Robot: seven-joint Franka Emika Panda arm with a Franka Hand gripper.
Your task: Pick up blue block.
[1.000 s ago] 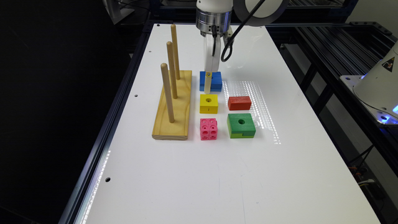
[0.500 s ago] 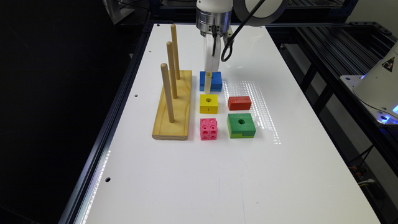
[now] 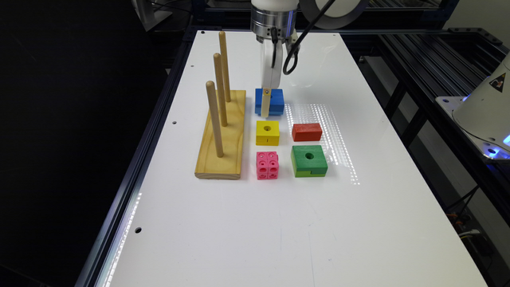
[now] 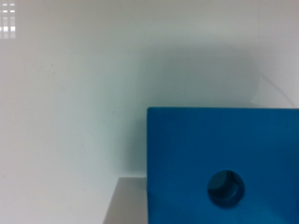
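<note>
In the exterior view the gripper [image 3: 266, 104] hangs at the blue block [image 3: 275, 102], beside the wooden peg stand [image 3: 233, 131]; bare white table [image 3: 279, 223] lies nearer the camera.

In the wrist view the blue block [image 4: 196, 154] is just lifting off the white tabletop; the fingers are closed on it.

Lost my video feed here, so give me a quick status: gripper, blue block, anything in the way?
Gripper down at the blue block; shut on it. Block held, just starting to lift, hole up. Yellow block close beside it.
</note>
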